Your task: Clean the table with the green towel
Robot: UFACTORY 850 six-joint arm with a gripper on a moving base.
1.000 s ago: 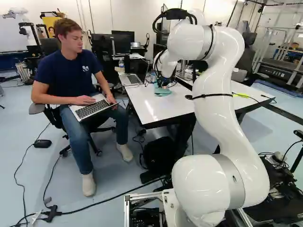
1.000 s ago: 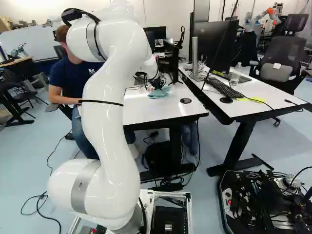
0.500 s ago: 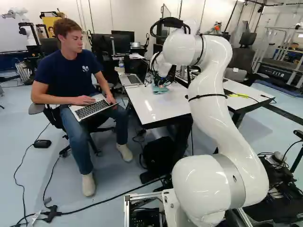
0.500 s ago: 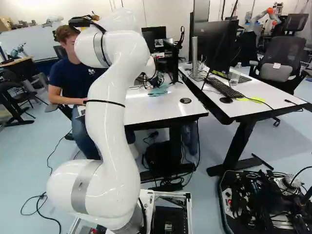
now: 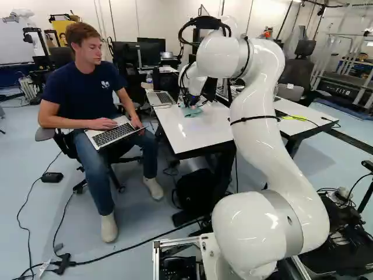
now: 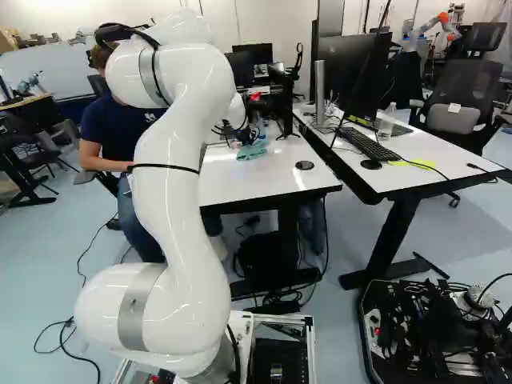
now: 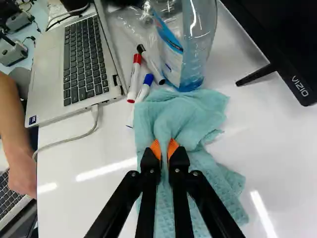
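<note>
Working from the left of my arm, the first thing over there is the open laptop (image 7: 42, 87), its cable (image 7: 95, 113) looping down along that side of the counter (image 7: 74, 213). Next inward come the red-capped marker (image 7: 133, 82), the blue-capped marker (image 7: 143, 92) and the black-capped marker (image 7: 151, 65), bunched ahead and a little left of my hand (image 7: 164, 145).

Then the green towel (image 7: 190, 119), toward the counter's far end, right under me. I have the hand closed down to a narrow pinch, its two orange pads on either side of a raised fold. The towel's long axis runs the way the hand points, from just beside the bottle (image 7: 190, 74) back beneath the fingers, with a loose corner spread to the right.

That line is what my next stroke hangs on, I'd judge. Bottle and markers sit straight off the towel's far end, so pushing ahead could nudge or roll them; I'd rather draw back toward the base, the cloth trailing along its length. Farther right stands the black screen (image 7: 292, 39) on its foot (image 7: 257, 74), which I'd give room on any sideways sweep.
</note>
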